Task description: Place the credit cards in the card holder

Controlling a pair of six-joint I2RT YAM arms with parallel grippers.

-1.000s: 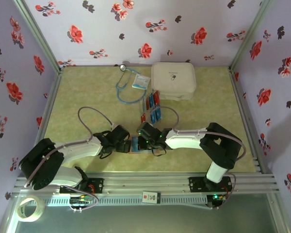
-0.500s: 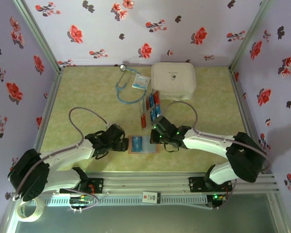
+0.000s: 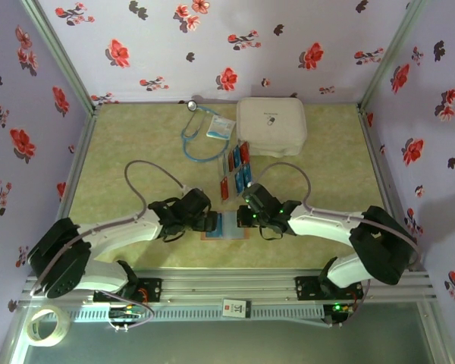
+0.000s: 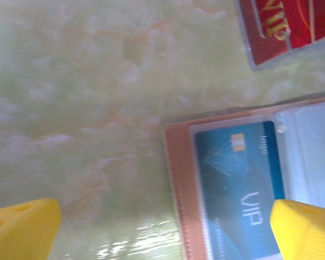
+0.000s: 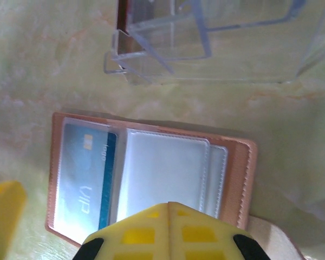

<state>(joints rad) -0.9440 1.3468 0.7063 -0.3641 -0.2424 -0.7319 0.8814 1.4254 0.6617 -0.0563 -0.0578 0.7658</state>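
The card holder (image 3: pixel 229 227) is laid open flat on the table (image 3: pixel 136 144), low centre in the top view. Its long axis runs left-right across the frame, with a gripper parked at each end. The left gripper (image 3: pixel 212 221) is at the left end, jaws spread wide apart, nothing clamped. The right gripper (image 3: pixel 246 218) is at the right end, jaws pressed together on nothing.

Way more detail is given by the right wrist view. The card holder (image 5: pixel 244 173) is seen as tan with stitched edges and clear sleeves. A blue card (image 5: pixel 86 173) is tucked in the left pocket, long axis up-down in the frame, chip toward the top. A clear tray (image 5: pixel 206 43) is spread across the top, and the right gripper (image 5: pixel 169 230) sits at the bottom edge.

In the left wrist view the left gripper (image 4: pixel 162 233) is seen with yellow fingertips (image 4: pixel 21 227) in the bottom corners. "VIP" can be read on the blue card (image 4: pixel 238 184), and a red card (image 4: pixel 281 27) is cut off at upper right.

The other credit cards (image 3: pixel 239 165) are racked just above the holder. The table is pale green and marbled, boxed in by lilac walls with red flowers. A white case (image 3: pixel 271 125) and a stethoscope (image 3: pixel 192 105) are kept at the back.
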